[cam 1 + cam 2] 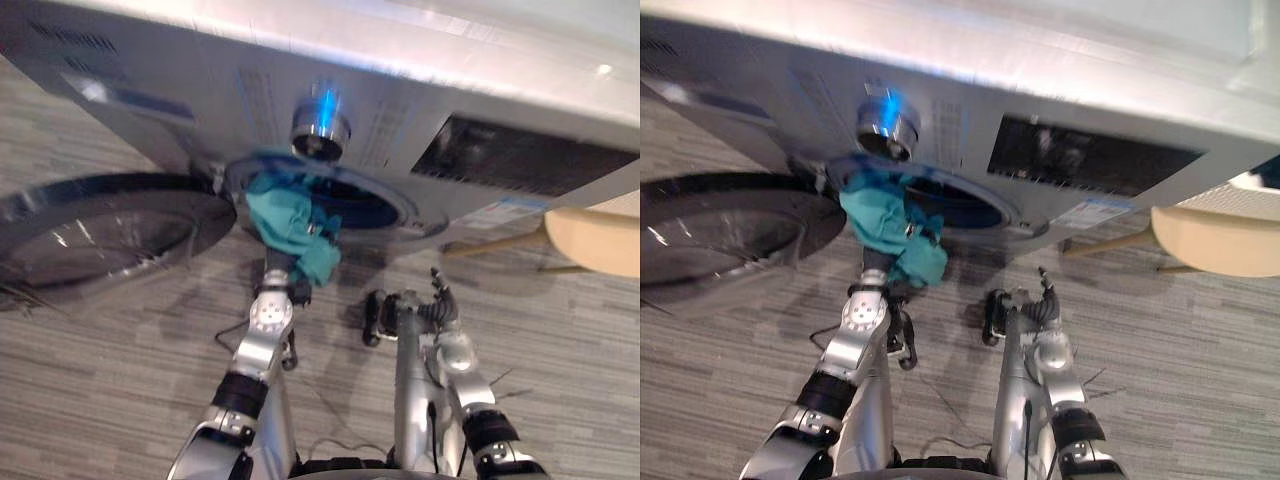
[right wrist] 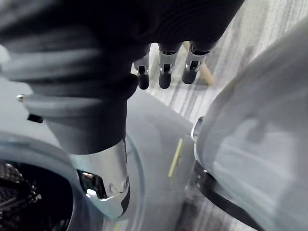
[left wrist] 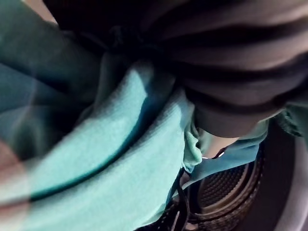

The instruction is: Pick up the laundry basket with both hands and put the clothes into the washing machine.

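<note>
Fingers of the left hand (image 3: 231, 62) are buried in the crumpled teal knit garment (image 1: 290, 225), so their grip cannot be told. The garment hangs out over the rim of the dark drum mouth (image 1: 365, 205) of the silver front-loading washing machine (image 1: 450, 90). It looks only part-loaded and likely needs pushing inside. The round glass door (image 1: 95, 235) stands open. The right hand (image 1: 418, 308) hovers nearby, its fingers (image 2: 163, 74) loosely straight and empty.

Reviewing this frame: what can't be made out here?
- Left hand: its hold is buried under the teal garment, eye and left wrist views.
- Drum: contents hidden behind the garment and in darkness, eye views.
- Door: cut off by the left edge, eye views.
</note>
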`<state>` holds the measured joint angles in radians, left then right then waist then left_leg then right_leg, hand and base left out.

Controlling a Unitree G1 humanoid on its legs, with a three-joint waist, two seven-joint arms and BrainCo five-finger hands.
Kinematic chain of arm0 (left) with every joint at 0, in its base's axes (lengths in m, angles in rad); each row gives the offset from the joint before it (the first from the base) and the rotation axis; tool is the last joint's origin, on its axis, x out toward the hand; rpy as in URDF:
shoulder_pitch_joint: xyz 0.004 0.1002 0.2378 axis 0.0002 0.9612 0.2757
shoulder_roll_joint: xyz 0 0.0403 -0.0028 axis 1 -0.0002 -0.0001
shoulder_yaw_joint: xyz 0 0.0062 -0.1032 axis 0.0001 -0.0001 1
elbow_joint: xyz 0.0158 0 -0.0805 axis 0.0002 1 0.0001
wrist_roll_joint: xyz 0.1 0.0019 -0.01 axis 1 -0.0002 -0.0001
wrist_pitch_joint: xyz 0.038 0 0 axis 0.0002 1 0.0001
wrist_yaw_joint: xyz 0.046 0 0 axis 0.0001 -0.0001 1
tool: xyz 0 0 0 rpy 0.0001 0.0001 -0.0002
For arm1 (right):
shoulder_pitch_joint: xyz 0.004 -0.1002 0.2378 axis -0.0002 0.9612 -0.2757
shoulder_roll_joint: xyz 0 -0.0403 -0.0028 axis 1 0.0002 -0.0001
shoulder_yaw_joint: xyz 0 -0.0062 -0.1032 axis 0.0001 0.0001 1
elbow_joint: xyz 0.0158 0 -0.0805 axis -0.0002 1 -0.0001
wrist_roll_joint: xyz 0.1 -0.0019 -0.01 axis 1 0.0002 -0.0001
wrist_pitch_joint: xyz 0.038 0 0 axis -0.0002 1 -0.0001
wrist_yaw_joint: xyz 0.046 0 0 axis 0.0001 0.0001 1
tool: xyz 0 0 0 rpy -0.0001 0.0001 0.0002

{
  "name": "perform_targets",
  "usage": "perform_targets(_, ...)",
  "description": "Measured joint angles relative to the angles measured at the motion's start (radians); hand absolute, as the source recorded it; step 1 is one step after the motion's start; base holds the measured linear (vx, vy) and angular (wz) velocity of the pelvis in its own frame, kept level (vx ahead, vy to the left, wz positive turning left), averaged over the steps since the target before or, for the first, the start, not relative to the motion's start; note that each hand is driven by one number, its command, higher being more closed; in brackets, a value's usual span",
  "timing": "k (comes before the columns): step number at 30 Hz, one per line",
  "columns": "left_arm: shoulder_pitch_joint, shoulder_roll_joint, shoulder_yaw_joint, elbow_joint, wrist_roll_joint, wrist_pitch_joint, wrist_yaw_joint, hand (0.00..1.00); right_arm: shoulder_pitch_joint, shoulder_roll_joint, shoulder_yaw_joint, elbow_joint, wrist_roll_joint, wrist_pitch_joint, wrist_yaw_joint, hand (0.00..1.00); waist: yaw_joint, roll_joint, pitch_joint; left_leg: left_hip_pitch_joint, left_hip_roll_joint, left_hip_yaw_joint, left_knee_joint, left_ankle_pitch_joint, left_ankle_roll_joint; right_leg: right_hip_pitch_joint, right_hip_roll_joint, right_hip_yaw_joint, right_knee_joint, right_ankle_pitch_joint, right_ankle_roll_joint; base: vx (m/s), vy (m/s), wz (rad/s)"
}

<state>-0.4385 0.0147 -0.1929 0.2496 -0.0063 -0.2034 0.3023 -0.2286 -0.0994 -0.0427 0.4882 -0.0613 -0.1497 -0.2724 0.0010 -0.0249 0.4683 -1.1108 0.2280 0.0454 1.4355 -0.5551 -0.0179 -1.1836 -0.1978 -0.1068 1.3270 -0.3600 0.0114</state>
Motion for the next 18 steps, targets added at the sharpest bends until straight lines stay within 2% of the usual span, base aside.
perform_targets(2,-0.112,0.002,0.000,-0.033,0.000,0.001,0.032,1.00,-0.033,-0.010,-0.002,-0.073,0.012,-0.006,-0.017,0.00,-0.001,-0.008,0.005,-0.126,-0.001,-0.030,0.099,-0.011,-0.009,-0.120,-0.012,-0.001,0.105,-0.022,-0.010,-0.06,-0.071,0.14)
perform_targets(6,-0.283,0.049,0.014,-0.055,0.001,0.004,0.077,1.00,-0.045,-0.020,-0.027,-0.170,0.012,-0.028,-0.019,0.00,-0.015,-0.015,0.008,-0.247,0.002,-0.068,0.216,-0.023,-0.028,-0.241,-0.013,0.001,0.227,-0.049,-0.026,-0.03,-0.080,0.04)
perform_targets(11,-0.585,0.221,0.044,-0.015,0.017,0.049,0.139,1.00,-0.045,-0.023,-0.038,-0.285,0.012,-0.047,-0.007,0.00,-0.049,-0.033,0.007,-0.369,0.034,-0.091,0.303,-0.028,-0.038,-0.370,0.011,-0.003,0.306,-0.053,-0.035,0.00,-0.053,-0.17)
perform_targets(16,-0.841,0.351,0.034,0.109,0.049,0.097,0.165,1.00,-0.043,0.013,-0.038,-0.334,0.013,-0.065,0.034,0.00,-0.075,-0.037,0.006,-0.390,0.053,-0.092,0.310,-0.030,-0.041,-0.401,0.026,-0.004,0.306,-0.041,-0.054,0.05,-0.050,-0.14)
perform_targets(18,-0.925,0.412,0.037,0.111,0.080,0.101,0.210,1.00,-0.038,0.030,-0.036,-0.369,0.012,-0.060,0.039,0.00,-0.084,-0.043,0.007,-0.400,0.073,-0.084,0.308,-0.034,-0.047,-0.419,0.048,-0.004,0.293,-0.031,-0.066,0.05,-0.036,-0.26)
